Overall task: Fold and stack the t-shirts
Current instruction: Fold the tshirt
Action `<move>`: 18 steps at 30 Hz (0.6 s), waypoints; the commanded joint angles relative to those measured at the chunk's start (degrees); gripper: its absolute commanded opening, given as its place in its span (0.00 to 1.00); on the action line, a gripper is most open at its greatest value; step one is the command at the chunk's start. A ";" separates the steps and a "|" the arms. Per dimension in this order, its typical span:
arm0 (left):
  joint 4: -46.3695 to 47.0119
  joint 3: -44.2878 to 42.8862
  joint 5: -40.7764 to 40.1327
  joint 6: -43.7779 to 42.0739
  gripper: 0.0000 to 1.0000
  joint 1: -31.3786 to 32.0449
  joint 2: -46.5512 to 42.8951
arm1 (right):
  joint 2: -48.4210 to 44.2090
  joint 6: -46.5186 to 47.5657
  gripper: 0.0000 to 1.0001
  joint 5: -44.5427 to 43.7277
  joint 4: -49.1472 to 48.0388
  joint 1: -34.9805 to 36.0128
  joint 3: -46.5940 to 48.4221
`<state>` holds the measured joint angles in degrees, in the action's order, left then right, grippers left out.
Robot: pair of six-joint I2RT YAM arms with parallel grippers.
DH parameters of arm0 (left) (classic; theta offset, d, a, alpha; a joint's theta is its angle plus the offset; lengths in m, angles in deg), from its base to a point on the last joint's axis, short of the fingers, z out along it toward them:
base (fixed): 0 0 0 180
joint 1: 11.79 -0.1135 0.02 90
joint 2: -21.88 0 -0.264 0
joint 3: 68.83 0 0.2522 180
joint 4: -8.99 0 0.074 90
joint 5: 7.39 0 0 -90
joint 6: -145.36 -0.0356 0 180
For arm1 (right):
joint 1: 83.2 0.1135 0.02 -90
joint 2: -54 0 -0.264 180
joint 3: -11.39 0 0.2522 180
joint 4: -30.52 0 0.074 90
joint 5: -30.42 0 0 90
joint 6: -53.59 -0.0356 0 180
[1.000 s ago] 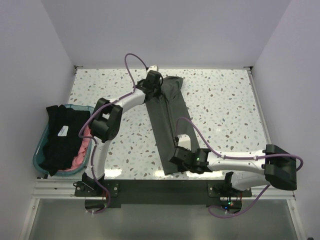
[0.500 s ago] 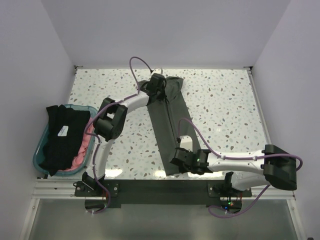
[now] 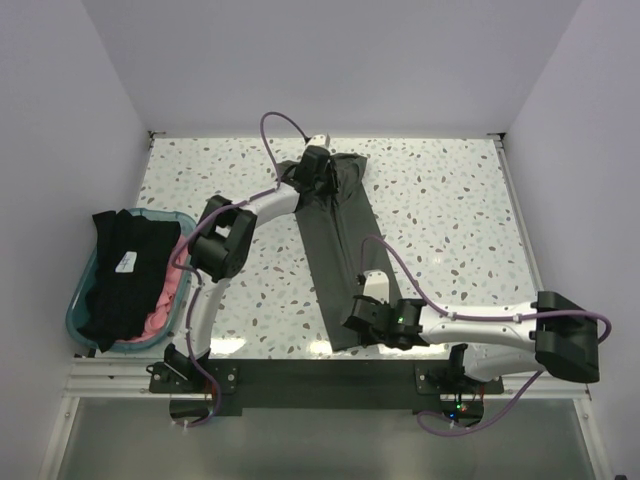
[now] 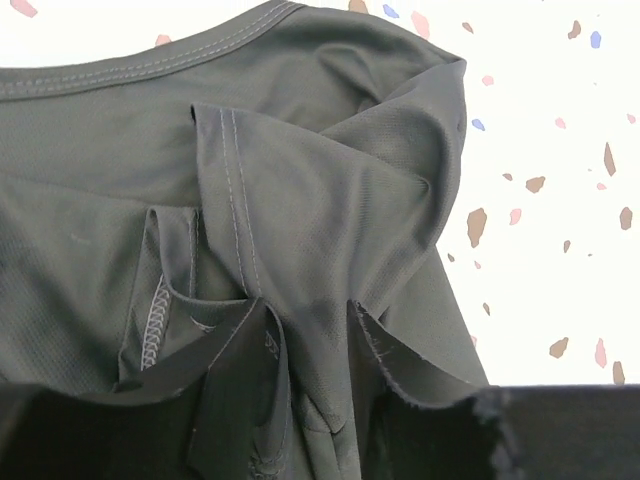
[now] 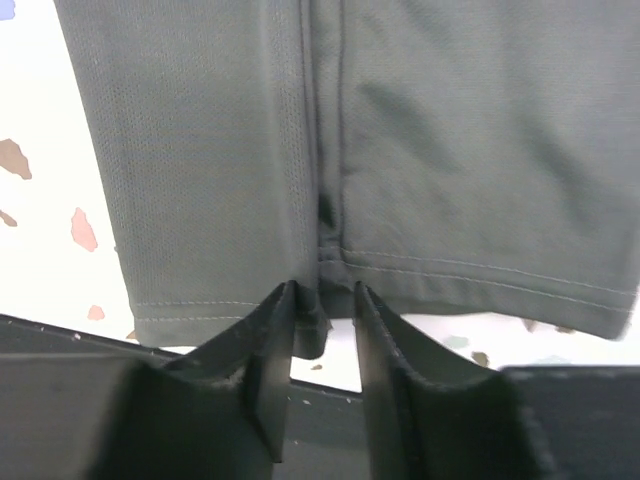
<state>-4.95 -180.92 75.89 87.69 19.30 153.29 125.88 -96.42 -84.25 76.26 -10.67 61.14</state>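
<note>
Olive-green t-shirt (image 3: pixel 335 240) lies flat on the counter (image 3: pixel 450 220), folded lengthwise into a long narrow strip running from the far middle to the near edge, tilted a bit. Collar end is far, bunched w/ loose folds and a stitched sleeve hem showing in the left wrist view (image 4: pixel 300 200). Bottom hem is near and lies straight (image 5: pixel 450 150).

Left hand (image 3: pixel 320 172) sits over the bunched collar end. Its fingers are parted, w/ slack cloth lying between and draped over them (image 4: pixel 318 320), so released, not pinching. Right hand (image 3: pixel 352 325) is at the near hem, fingers (image 5: pixel 270 350) parted w/ the center fold of the hem in the gap (image 5: pixel 325 295); let go too.

Black t-shirt (image 3: pixel 120 280) and pink t-shirt (image 3: pixel 165 305) are heaped in a teal tub (image 3: pixel 75 310) off the counter's left side, black on top w/ a white tag (image 3: pixel 126 262), pink peeking out at the right rim.

Counter is white terrazzo w/ brown, pink, blue flecks. Plain pale walls (image 3: pixel 330 60) on 3 sides. Dark mounting plate (image 3: pixel 330 382) at the near edge carries both arm bases.
</note>
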 commanded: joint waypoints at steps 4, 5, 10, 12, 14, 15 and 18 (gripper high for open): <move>5.98 -2.22 2.15 -3.24 0.52 0.11 -6.25 | -5.78 -0.46 0.45 -6.88 7.37 0.42 4.52; 6.42 -2.22 2.41 -3.59 0.55 0.02 -6.95 | -6.39 -0.29 0.46 -7.32 8.17 0.42 5.57; 7.04 -0.65 2.50 -4.56 0.65 -0.07 -12.92 | -8.77 1.03 0.57 -10.22 11.60 0.33 7.78; 5.56 0.49 1.37 -3.69 0.69 -0.15 -14.86 | -8.60 1.56 0.60 -12.42 13.27 0.07 8.57; 2.32 3.04 -0.65 -1.16 0.69 -0.15 -17.94 | -8.16 3.22 0.64 -13.74 14.59 -1.50 9.88; 1.25 6.53 -1.71 0.17 0.69 -0.15 -20.65 | -8.24 4.45 0.64 -13.22 14.51 -2.65 10.15; 0.28 16.79 -2.86 5.35 0.66 0.37 -26.53 | -8.95 10.93 0.64 -7.19 10.21 -9.91 9.46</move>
<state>-3.12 -172.59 75.89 87.74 19.37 132.86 117.77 -91.66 -92.66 88.04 -14.83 68.92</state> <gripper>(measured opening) 0.674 0.645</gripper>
